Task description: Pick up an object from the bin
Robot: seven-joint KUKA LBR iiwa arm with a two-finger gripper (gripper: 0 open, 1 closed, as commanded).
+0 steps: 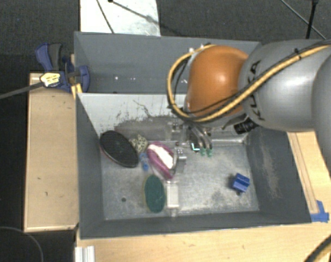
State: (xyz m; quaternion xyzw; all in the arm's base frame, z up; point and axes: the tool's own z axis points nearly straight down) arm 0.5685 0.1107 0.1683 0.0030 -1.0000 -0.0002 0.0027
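My gripper (181, 149) hangs low over the middle of the bin, under the arm's orange cover. Its metal body touches or nearly touches the right end of a magenta and white oblong thing (161, 160) lying just to its left. A small pale block (172, 195) and a dark green oval pad (154, 194) lie in front of it, near the bin's front wall. I cannot make out anything held in the gripper.
A black oval disc (119, 148) and a small speckled lump (138, 143) lie at the left. A blue block (240, 183) sits alone at the right front. The arm covers the bin's back right.
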